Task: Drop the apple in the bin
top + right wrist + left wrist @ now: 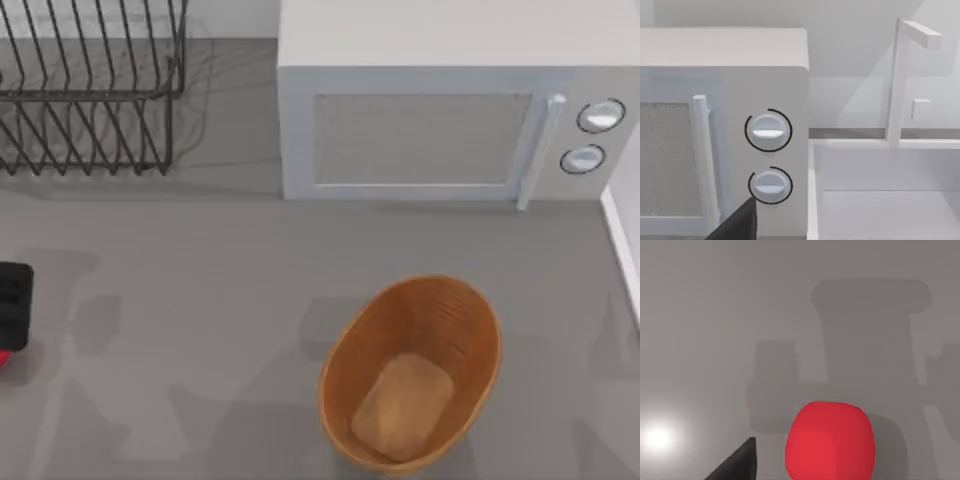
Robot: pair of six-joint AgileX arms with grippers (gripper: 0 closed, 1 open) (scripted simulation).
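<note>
Round bright-red apple (830, 441) on grey table (715, 340), oval ribbed bin (410, 372)

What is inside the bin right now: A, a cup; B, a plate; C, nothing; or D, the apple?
C: the top view shows the bin's bare flat bottom with nothing on it, while the apple sits on the grey table in the left wrist view.
</note>
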